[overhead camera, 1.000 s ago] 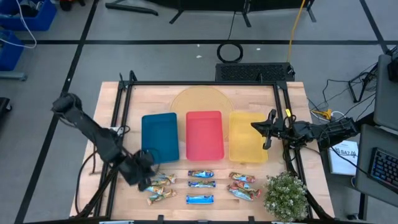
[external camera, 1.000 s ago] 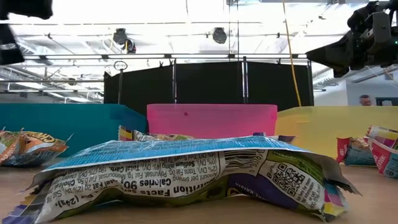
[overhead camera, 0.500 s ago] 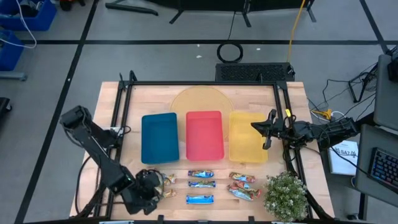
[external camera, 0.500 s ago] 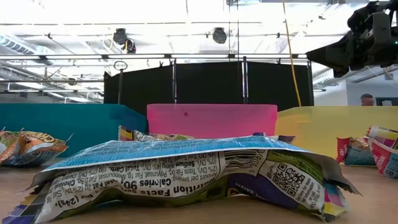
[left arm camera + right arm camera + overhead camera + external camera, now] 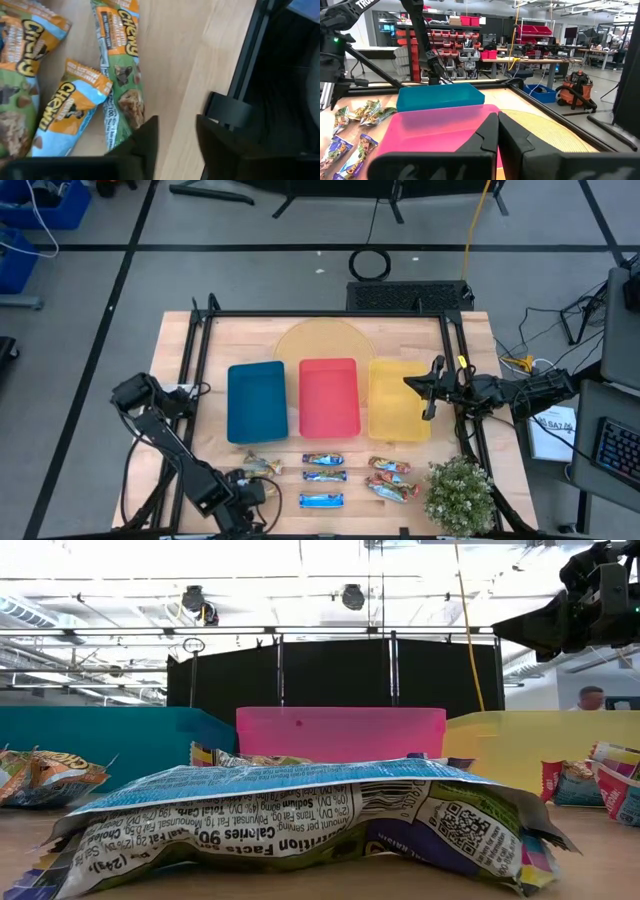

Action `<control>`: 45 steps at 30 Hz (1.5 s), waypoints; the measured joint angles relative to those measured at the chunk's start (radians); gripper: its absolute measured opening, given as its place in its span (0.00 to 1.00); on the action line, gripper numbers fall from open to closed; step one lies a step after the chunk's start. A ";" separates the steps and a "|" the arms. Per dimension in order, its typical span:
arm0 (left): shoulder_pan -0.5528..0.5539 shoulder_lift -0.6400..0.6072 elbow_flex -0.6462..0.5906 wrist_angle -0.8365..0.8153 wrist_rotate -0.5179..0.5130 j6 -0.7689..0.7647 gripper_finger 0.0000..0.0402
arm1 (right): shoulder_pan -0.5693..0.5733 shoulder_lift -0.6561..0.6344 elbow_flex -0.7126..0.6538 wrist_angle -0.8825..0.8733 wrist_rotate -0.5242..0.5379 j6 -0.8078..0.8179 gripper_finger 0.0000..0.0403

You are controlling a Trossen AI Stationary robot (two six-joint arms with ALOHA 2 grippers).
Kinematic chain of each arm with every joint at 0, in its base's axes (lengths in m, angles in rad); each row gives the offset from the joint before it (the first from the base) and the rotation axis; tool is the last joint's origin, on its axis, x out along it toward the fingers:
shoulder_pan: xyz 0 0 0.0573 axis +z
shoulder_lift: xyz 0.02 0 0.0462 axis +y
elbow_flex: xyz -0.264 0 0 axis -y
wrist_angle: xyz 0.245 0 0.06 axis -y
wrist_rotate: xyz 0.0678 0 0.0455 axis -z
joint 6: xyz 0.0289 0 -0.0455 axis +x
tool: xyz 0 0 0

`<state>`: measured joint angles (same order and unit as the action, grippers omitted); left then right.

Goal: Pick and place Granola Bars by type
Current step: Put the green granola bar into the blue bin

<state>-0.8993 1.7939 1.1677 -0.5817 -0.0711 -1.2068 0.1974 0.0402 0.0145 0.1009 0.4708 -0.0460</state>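
reaching for the tan bars (image 5: pixel 120 75) at the table's front left, the left gripper (image 5: pixel 172 137) hovers just beside them, fingers apart, nothing held. next it must straddle one bar and close. right gripper (image 5: pixel 496 131), fingers together, waits by the yellow tray (image 5: pixel 395 412).

Left gripper (image 5: pixel 243 502) covers part of the tan-gold bars (image 5: pixel 258 468); blue-white bar (image 5: pixel 300 820) wrapper is cut off.
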 joint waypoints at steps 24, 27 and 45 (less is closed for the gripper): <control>0.004 0.000 0.001 -0.110 -0.008 -0.008 0.45 | 0.000 0.000 0.000 0.000 0.000 0.000 0.00; 0.004 0.000 0.001 -0.109 -0.017 -0.006 0.42 | 0.000 0.000 0.000 0.000 0.000 0.000 0.00; 0.007 0.129 0.004 -0.030 0.022 0.080 0.40 | 0.000 0.000 0.000 -0.001 0.000 0.008 0.00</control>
<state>-0.8925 1.9228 1.1716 -0.6113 -0.0489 -1.1266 0.1970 0.0406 0.0143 0.1001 0.4706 -0.0383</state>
